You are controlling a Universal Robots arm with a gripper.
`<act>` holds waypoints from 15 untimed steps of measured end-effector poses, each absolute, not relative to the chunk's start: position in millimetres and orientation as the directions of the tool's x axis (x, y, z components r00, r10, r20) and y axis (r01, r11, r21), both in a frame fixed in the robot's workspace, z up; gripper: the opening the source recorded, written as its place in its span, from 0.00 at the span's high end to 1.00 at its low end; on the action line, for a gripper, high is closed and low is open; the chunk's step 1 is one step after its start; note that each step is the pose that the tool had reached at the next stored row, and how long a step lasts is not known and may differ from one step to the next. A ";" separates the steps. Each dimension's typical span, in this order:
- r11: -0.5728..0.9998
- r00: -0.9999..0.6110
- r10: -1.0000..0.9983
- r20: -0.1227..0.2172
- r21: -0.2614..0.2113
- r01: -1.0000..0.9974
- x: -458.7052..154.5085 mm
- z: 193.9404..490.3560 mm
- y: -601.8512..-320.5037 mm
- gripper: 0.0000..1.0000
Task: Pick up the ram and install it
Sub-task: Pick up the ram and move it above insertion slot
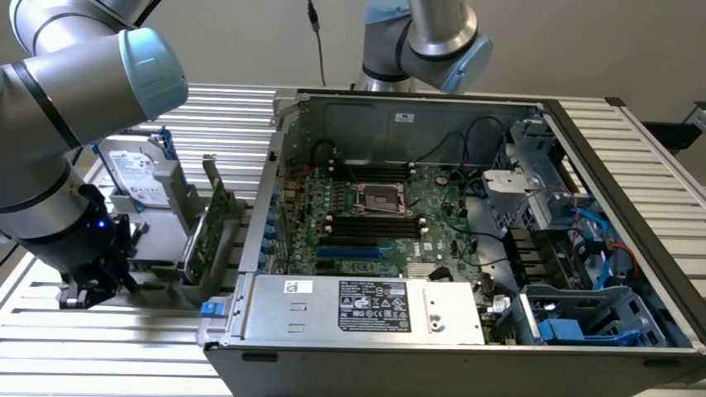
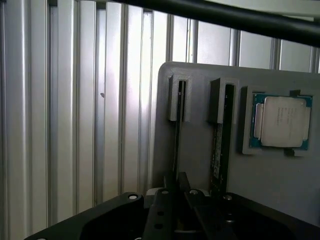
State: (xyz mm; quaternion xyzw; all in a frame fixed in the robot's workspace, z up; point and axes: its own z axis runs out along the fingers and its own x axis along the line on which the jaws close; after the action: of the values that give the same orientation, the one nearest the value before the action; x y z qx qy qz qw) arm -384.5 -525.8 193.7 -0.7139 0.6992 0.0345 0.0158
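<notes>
Now, gripper (image 2: pixel 176 187) low over our grey holder (image 2: pixel 200 90), ram (image 2: pixel 176 135) edge-on in the holder's end slot, running in under the gripper, clamped or not, we can't tell.

exterior view looks down on case (image 1: pixel 441 368); wrist view close above tray (image 2: pixel 280 180).

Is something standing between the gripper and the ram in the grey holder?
Nothing visible does. In the wrist view the gripper sits at one end of the ram, which stands on edge in a slot of the grey holder. A second stick in the next slot and the processor chip lie aside, clear of it.
</notes>
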 end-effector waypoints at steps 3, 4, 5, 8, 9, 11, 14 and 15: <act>-0.022 0.020 -0.997 -0.074 0.026 -0.999 -384.6 194.5 -525.9 0.86; -0.022 0.020 -0.997 -0.075 0.026 -0.999 -384.6 195.5 -525.8 0.86; -0.022 0.020 -0.997 -0.076 0.026 -0.999 -384.6 196.8 -525.8 0.86; -0.022 0.020 -0.997 -0.077 0.026 -0.999 -384.6 203.4 -525.8 0.86; -0.022 0.020 -0.997 -0.077 0.026 -0.999 -384.5 205.9 -525.8 0.86; -0.022 0.020 -0.997 -0.078 0.026 -0.999 -384.5 211.8 -525.8 0.86; -0.022 0.020 -0.997 -0.078 0.026 -0.999 -384.6 224.4 -525.8 0.86; -0.022 0.020 -0.997 -0.078 0.026 -0.999 -384.5 228.9 -525.8 0.86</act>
State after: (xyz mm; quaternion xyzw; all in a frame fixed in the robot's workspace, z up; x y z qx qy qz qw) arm -384.5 -525.8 228.9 -0.7139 0.6991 0.0369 0.0178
